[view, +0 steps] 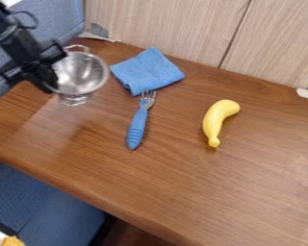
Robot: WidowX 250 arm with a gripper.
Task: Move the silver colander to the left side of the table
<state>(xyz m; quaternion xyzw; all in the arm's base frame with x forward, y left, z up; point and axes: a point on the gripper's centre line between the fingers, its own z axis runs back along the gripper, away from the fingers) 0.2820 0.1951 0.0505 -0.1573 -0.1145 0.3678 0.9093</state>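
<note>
One gripper (48, 85) at one silver colander (86, 72), by the table's left end.
The gripper overlaps the colander's left rim in the camera view; it is closed on that rim. The colander shows one foot ring below its bowl and one wire handle at the back. To its right on the wooden table (201, 192) lie three things: one folded blue cloth (147, 72), one blue-handled fork (137, 127) with tines at the cloth's near edge, and one yellow banana (215, 120), apart from both.
</note>
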